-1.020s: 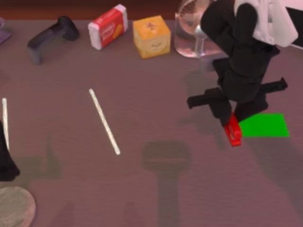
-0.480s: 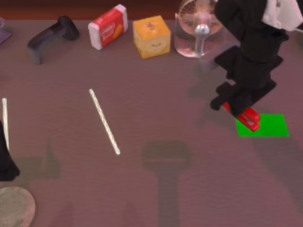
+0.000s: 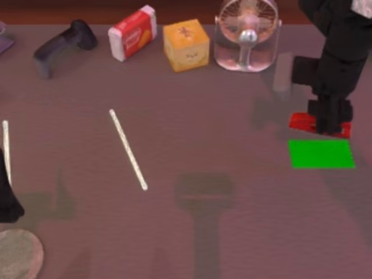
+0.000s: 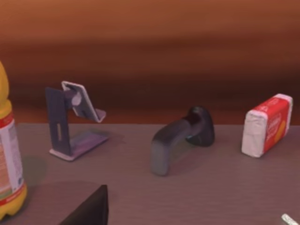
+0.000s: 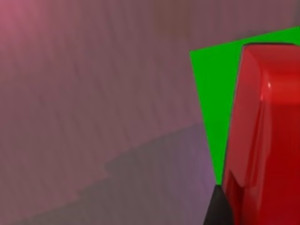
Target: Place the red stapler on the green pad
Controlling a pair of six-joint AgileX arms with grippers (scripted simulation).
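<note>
On the table (image 3: 192,116), the right arm's gripper (image 3: 329,123) hangs at the right side with its jaws closed on the red stapler (image 3: 302,122), which lies crosswise just beyond the far edge of the green pad (image 3: 321,154). The stapler is narrow, glossy and bright red, partly hidden under the black gripper in the top view. In the right wrist view it fills the frame's edge with the pad behind it. The pad is a flat, plain green rectangle, bare on top.

Along the far edge of the table stand a clear fan (image 3: 247,35), a yellow cube (image 3: 186,45), a red-and-white box (image 3: 133,32) and a dark handheld scanner (image 3: 64,43). Two thin white sticks (image 3: 128,149) lie on the left half of the table. The left wrist view also shows a grey phone stand (image 4: 70,122) and a yellow bottle (image 4: 9,154).

The left arm (image 3: 7,192) sits parked at the table's left edge; its jaws cannot be judged.
</note>
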